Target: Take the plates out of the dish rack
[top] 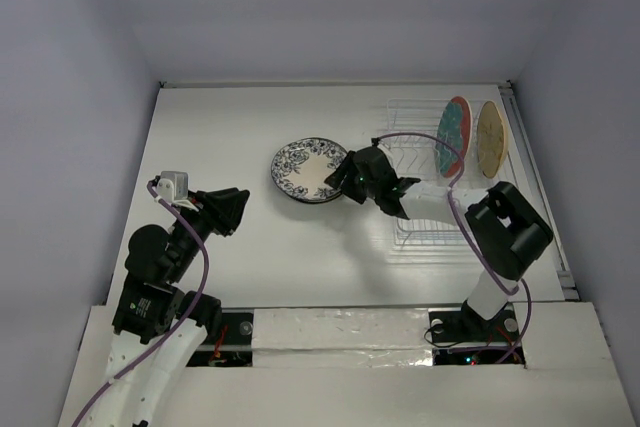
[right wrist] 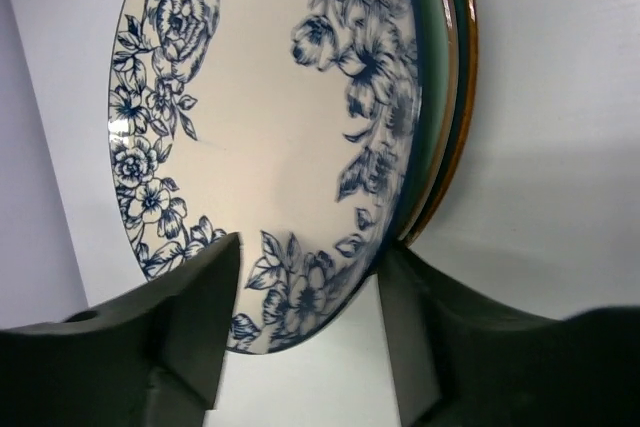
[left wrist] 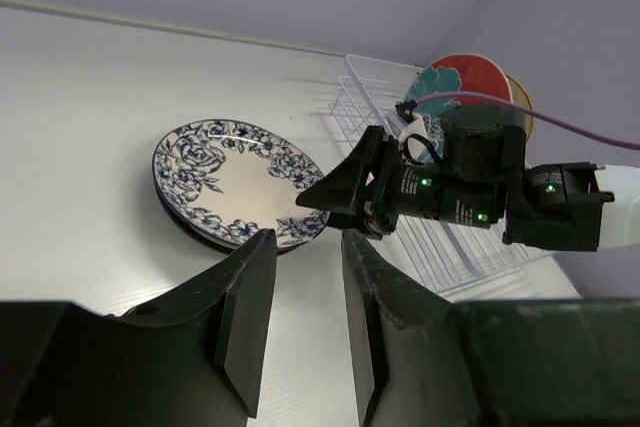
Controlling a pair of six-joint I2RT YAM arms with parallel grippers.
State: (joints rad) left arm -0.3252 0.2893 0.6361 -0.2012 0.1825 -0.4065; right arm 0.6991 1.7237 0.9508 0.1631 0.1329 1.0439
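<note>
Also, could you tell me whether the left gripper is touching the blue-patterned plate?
Apart. The top view shows bare table between the left gripper and the blue-patterned plate.

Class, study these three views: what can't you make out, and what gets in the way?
- The lower plates beneath the blue-patterned plate, top view: covered by it; right wrist view shows only rims.
- The cream-yellow plate, left wrist view: mostly behind the red plate.
- Near end of the dish rack, top view: under the right arm.
</note>
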